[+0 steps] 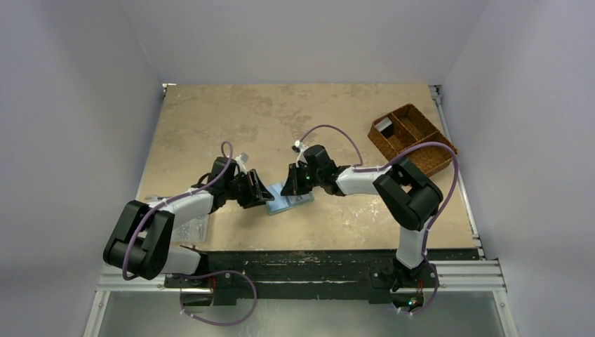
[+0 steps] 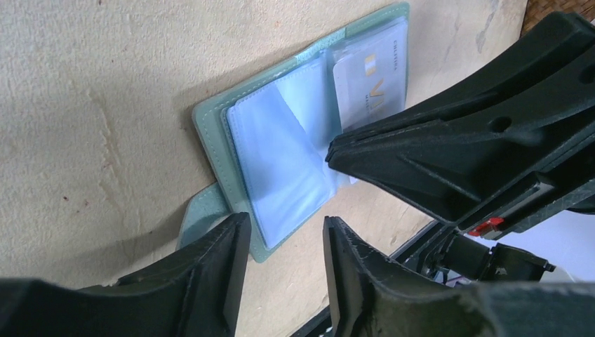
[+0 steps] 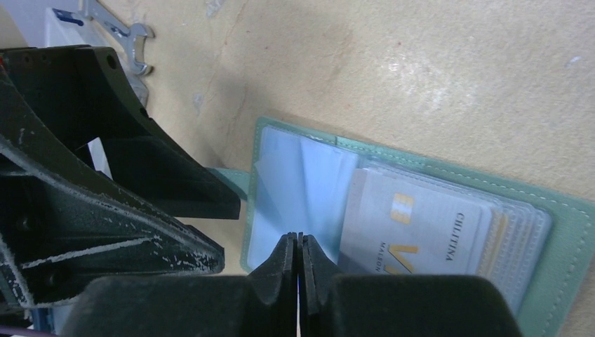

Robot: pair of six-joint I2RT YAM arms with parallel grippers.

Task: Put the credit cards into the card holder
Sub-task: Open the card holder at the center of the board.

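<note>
While the card holder (image 1: 289, 200) lay open on the table's (image 1: 281, 119) near half, a credit card (image 3: 421, 228) sat inside its sleeves. The left gripper (image 2: 284, 228) stood released; the right gripper (image 3: 297, 242) was clenched above it.

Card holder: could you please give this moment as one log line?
card holder open flat; card tucked inside; left gripper open; right gripper shut

The whitish plastic card with a gold chip (image 3: 428, 225), in a clear sleeve of the open blue-green soft card holder (image 3: 572, 232), reads roughly "CILITINA". Large gold letters beginning "V" and small print beginning "MA" are partly hidden.
</note>
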